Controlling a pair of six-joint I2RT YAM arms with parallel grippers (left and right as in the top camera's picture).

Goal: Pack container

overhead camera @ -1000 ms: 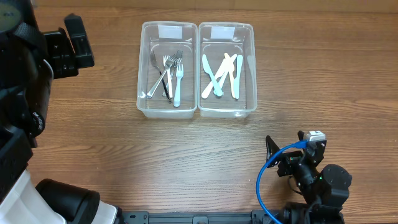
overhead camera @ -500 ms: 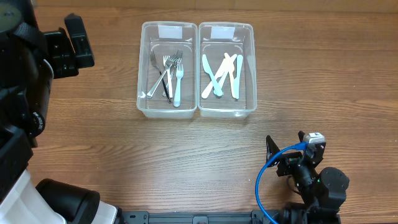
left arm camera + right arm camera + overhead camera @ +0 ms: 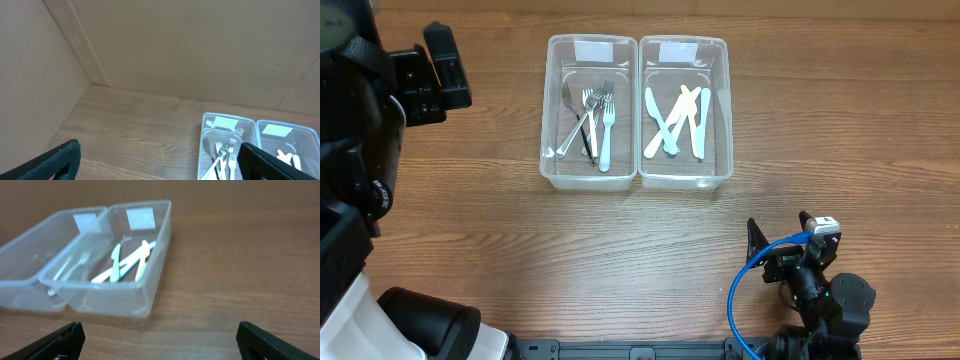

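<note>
Two clear plastic containers stand side by side at the back of the table. The left container (image 3: 548, 110) holds several metal and white forks (image 3: 594, 125). The right container (image 3: 725, 110) holds several white plastic knives (image 3: 675, 122). Both show in the right wrist view, forks container (image 3: 20, 287) and knives container (image 3: 150, 275), and in the left wrist view (image 3: 204, 145). My right gripper (image 3: 780, 228) is open and empty at the front right, well short of the containers. My left gripper (image 3: 160, 160) is open and empty, raised at the far left.
A blue cable (image 3: 745, 290) loops off the right arm near the front edge. The left arm's black body (image 3: 380, 110) fills the left side. Bare wooden table (image 3: 620, 250) lies in front of the containers.
The right arm has drawn back slightly toward the front edge. Nothing else has moved.
</note>
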